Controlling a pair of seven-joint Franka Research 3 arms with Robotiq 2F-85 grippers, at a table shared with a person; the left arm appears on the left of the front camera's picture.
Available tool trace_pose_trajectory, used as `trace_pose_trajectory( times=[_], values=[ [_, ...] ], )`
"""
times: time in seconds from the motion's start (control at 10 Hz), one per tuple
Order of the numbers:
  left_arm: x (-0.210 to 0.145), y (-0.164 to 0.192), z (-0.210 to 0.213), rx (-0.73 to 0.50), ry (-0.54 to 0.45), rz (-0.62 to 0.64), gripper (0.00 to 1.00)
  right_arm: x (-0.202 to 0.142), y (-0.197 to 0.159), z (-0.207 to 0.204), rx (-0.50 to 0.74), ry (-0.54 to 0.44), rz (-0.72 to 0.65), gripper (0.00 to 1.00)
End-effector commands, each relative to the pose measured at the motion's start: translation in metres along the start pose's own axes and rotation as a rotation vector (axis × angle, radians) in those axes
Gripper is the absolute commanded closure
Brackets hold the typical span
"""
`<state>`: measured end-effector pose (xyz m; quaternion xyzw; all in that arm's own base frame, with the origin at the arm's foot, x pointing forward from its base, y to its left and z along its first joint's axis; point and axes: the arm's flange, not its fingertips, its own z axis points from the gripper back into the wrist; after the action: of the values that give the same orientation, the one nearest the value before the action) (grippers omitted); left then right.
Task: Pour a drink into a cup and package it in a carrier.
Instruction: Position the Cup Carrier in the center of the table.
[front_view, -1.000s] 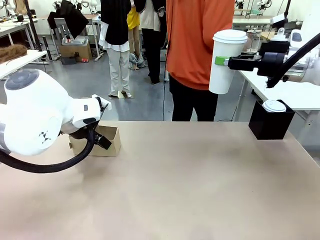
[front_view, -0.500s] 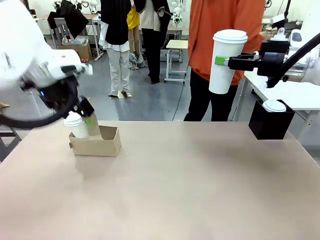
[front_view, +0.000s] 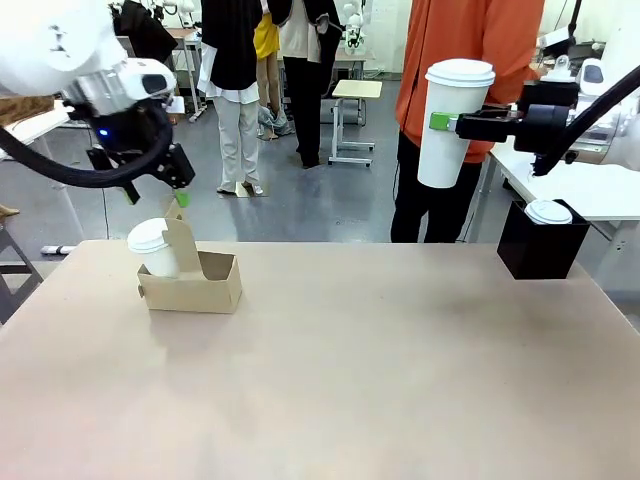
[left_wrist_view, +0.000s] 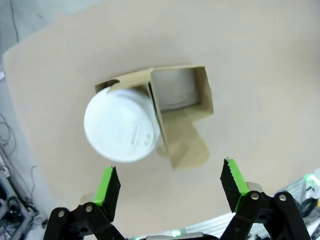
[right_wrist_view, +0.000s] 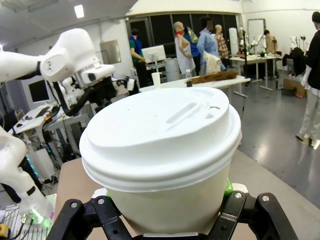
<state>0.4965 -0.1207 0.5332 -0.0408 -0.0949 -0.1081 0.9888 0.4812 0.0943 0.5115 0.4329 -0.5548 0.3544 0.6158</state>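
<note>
- Beige tabletop (front_view: 400, 380) lies smooth and matte; the brown cardboard carrier (front_view: 215, 287) sits far-left.
- You have one lidded paper cup (front_view: 155, 247) upright in its left compartment.
- Your left gripper (front_view: 155, 195) hovers above it, jaws wide, empty.
- Your right gripper (front_view: 445, 122) clamps a second cup (front_view: 443, 160) upright, high, well right of the carrier's free slot.

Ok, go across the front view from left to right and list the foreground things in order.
carrier → raised cup → black box. Left out because they overlap the carrier: left gripper, packed cup.
</note>
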Motion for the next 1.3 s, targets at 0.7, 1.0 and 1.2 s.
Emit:
trace_pose_trajectory(
  times=[0.7, 1.0, 1.2],
  values=[
    [0.026, -0.008, -0.03, 0.13, 0.009, 0.196, 1.0, 0.004, 0.002, -0.001, 0.008, -0.008, 0.005, 0.2],
    [0.028, -0.007, -0.034, 0.133, 0.003, 0.205, 1.0, 0.004, 0.002, -0.001, 0.008, -0.008, 0.005, 0.2],
    [0.028, -0.009, -0.035, 0.111, -0.002, 0.185, 1.0, 0.004, 0.002, -0.001, 0.008, -0.008, 0.005, 0.2]
  ],
)
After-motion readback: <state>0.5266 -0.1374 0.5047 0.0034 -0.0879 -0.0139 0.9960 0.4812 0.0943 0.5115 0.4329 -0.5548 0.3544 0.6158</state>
